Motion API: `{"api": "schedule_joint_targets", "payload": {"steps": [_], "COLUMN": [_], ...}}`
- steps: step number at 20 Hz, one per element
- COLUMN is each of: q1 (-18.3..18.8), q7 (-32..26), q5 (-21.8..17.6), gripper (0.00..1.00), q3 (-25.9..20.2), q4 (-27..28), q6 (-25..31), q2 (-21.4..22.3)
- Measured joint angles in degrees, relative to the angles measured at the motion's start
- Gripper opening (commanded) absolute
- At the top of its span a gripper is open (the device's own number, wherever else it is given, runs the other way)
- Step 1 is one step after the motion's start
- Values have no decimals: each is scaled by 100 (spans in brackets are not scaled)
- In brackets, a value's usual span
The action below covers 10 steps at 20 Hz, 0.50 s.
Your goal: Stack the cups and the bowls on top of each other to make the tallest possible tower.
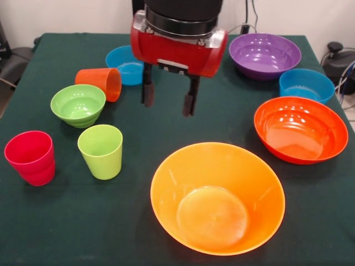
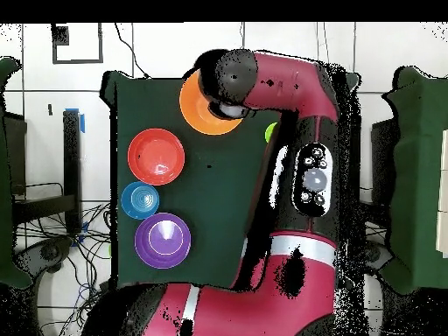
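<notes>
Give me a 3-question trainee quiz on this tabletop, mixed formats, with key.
1. True or false: the orange cup stands upright.
2. Which bowl lies nearest the front camera? A purple bowl B yellow-orange bowl C green bowl
3. Fill in: the gripper hangs over the table with jaws ____, holding nothing.

Key: 1 false, it lies on its side, mouth toward the gripper. 2 B. 3 open.
</notes>
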<state>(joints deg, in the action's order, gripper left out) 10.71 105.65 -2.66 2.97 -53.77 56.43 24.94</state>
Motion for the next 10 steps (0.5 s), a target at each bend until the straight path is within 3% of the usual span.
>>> {"api": "schedule_joint_targets", "payload": {"steps": [10], "q1": [-118], "q7": [0], "q5": [151], "gripper": [100], "q3": [-169], "q4": [-376], "q6": [0], "q2": [7]}}
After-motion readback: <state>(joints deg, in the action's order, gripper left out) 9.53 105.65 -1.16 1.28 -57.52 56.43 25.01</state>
